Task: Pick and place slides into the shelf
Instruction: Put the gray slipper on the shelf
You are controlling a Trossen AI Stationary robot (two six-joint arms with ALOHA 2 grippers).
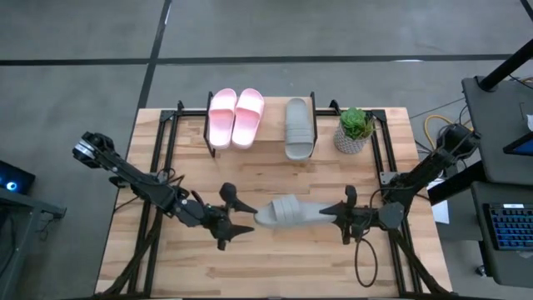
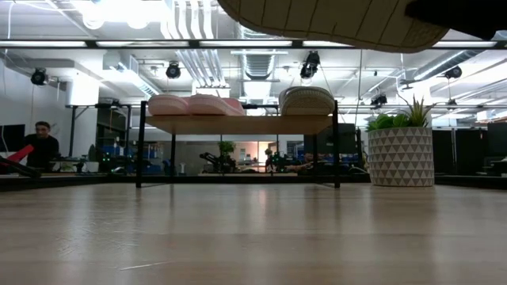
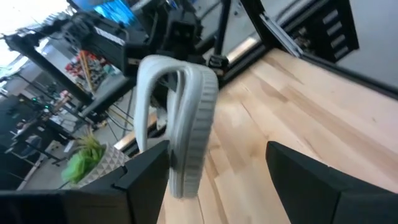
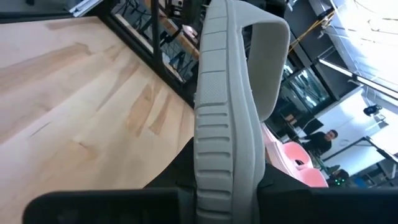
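Note:
A grey slide (image 1: 287, 211) hangs above the table's middle, between my two grippers. My right gripper (image 1: 329, 212) is shut on its right end. My left gripper (image 1: 244, 218) is open at its left end, with a finger (image 3: 146, 171) on either side of the sole. Whether that finger touches the slide, I cannot tell. The low view shows the slide's ribbed underside (image 2: 333, 20) well above the tabletop. On the shelf (image 1: 275, 125) at the far side, two pink slides (image 1: 236, 117) and another grey slide (image 1: 299, 127) lie flat on their soles. My right gripper pinches the slide's heel end (image 4: 217, 177) between its two fingers, one on the underside and one on the footbed. The fingers come level from the table's right, along the slide's length. The slide is held level, strap (image 4: 268, 43) on top, lifted clear.
A potted green plant (image 1: 354, 132) stands on the table just right of the shelf. Black frame rails (image 1: 158, 167) run along the table's left and right sides. Bare wood (image 1: 275, 179) lies between the held slide and the shelf.

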